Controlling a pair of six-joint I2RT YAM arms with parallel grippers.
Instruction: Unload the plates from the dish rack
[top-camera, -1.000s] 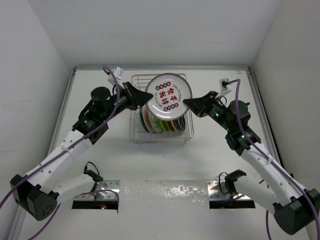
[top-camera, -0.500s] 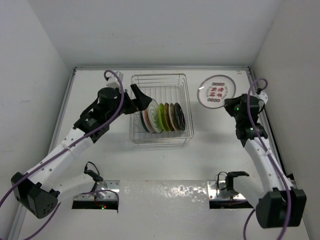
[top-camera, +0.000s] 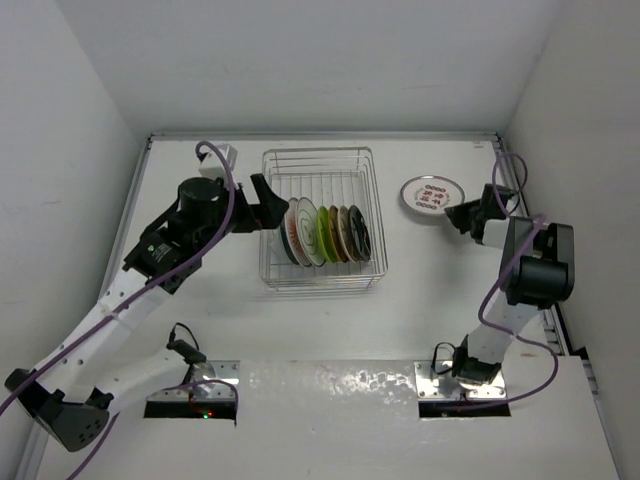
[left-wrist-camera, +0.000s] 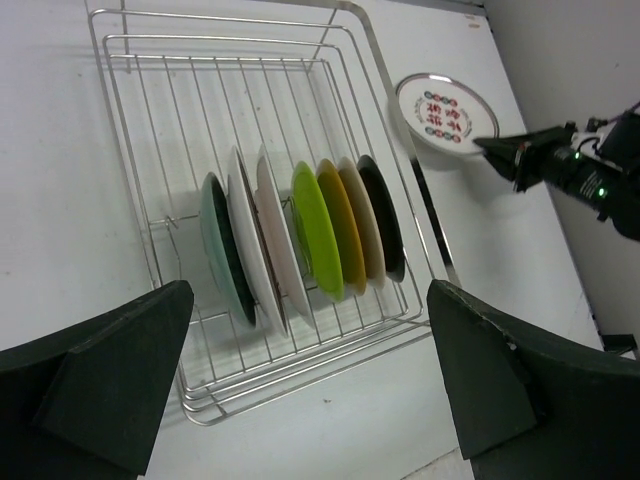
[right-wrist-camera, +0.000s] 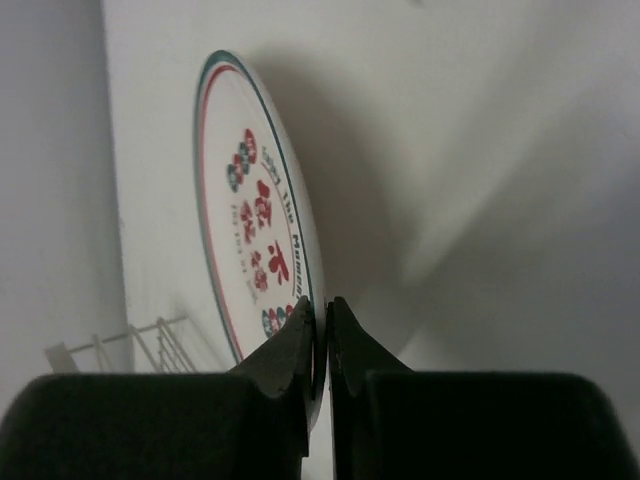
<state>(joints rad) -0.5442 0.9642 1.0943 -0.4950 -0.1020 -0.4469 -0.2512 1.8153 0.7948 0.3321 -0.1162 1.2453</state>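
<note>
Carried clear of the dish rack (top-camera: 317, 155) since a second ago, the white plate with red marks (top-camera: 431, 194) is now off to the rack's right.

The right gripper (top-camera: 452, 213) has its jaws pinched shut on that plate's near rim, face up and low over the table (top-camera: 420, 290); whether the plate already rests on the surface is hard to tell from either view. The left gripper (top-camera: 268, 203), which held the plate's other edge before, has let go and hangs with its jaws spread wide and nothing between them at the rack's left side. Inside the rack, seven plates (left-wrist-camera: 315, 230) stand on edge in a row between the tines, lime green in the middle, dark at both ends.
</note>
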